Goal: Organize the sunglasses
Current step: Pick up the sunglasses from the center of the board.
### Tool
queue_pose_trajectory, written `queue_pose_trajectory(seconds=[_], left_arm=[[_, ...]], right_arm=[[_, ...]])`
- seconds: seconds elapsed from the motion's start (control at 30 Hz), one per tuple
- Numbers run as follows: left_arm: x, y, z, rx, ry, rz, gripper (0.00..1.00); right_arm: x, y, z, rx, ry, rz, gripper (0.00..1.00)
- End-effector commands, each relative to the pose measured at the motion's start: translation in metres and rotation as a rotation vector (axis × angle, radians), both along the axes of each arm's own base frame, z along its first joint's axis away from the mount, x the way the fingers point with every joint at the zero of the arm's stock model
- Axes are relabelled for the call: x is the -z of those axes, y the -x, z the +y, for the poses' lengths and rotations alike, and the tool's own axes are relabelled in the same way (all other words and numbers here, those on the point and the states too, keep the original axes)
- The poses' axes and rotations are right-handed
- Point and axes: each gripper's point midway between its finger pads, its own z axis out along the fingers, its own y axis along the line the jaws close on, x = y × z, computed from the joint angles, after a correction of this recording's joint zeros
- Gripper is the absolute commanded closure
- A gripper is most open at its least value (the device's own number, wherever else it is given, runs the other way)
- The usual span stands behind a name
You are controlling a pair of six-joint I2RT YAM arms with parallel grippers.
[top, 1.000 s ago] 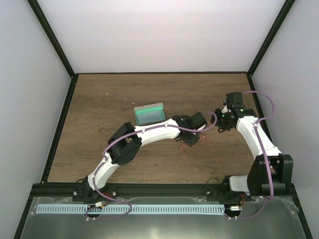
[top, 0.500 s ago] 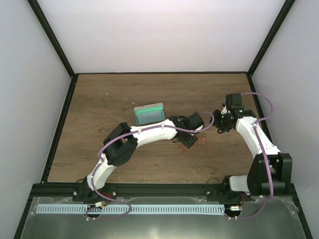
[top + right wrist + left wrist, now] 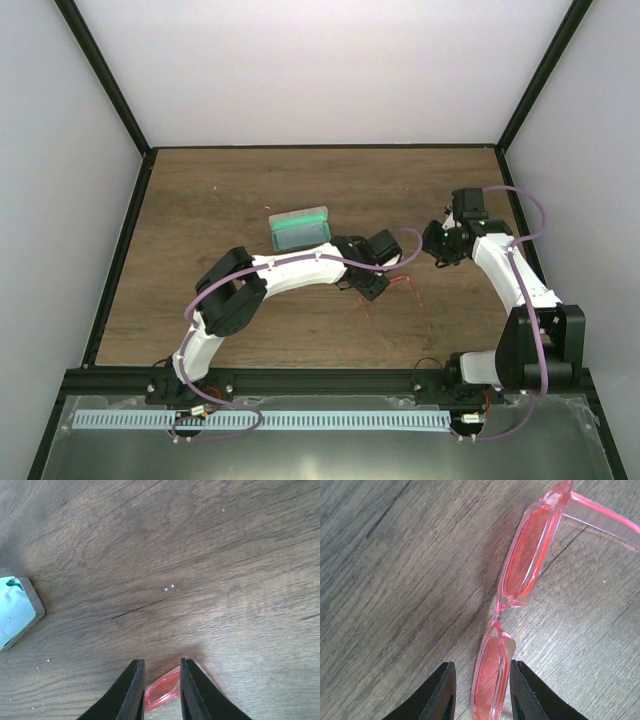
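The sunglasses have a translucent red-pink frame and lie on the wooden table; in the top view they are right of centre. My left gripper is low over them, its jaws straddling one lens. The right fingertip is against the frame and the left fingertip stands a little apart. In the top view the left gripper is at the glasses' left end. My right gripper hovers just right of the glasses, jaws a narrow gap apart and empty. One lens shows on the table through that gap.
The open grey case with green lining lies left of and behind the glasses; its corner shows at the left edge of the right wrist view. A black frame borders the table, with white walls behind and at both sides.
My left arm has drawn back to the left, and the sunglasses have shifted slightly left with it. My right gripper has stayed about where it was.
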Motion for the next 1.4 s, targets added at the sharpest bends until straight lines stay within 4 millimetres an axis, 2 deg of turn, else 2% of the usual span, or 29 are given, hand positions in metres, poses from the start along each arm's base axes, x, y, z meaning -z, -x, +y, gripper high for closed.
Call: queue_pose_trajectory(seconds=[0.0, 0.47, 0.63, 0.77, 1.1, 1.3, 1.37], left_arm=[[-0.004, 0.001, -0.007, 0.018, 0.02, -0.007, 0.72], [0.008, 0.004, -0.004, 0.028, -0.009, 0.01, 0.96], [0.005, 0.004, -0.005, 0.015, 0.004, 0.021, 0.96], [-0.006, -0.003, -0.005, -0.025, 0.034, 0.02, 0.96], [-0.027, -0.035, 0.011, -0.179, 0.077, 0.005, 0.96], [-0.034, -0.049, 0.018, -0.227, 0.093, 0.002, 0.96], [-0.04, -0.049, 0.015, -0.21, 0.121, 0.005, 0.96]], right_arm=[[-0.001, -0.003, -0.002, -0.003, 0.0, -0.009, 0.8], [0.001, -0.002, -0.002, -0.004, 0.002, -0.008, 0.8], [0.0, -0.002, -0.001, -0.007, -0.002, -0.009, 0.8], [0.0, -0.003, 0.002, -0.022, -0.012, -0.01, 0.8], [0.033, -0.003, 0.0, -0.047, 0.031, 0.092, 0.77], [0.03, -0.011, 0.025, -0.173, 0.054, 0.075, 0.46], [0.038, -0.01, 0.036, -0.219, 0.071, 0.102, 0.42]])
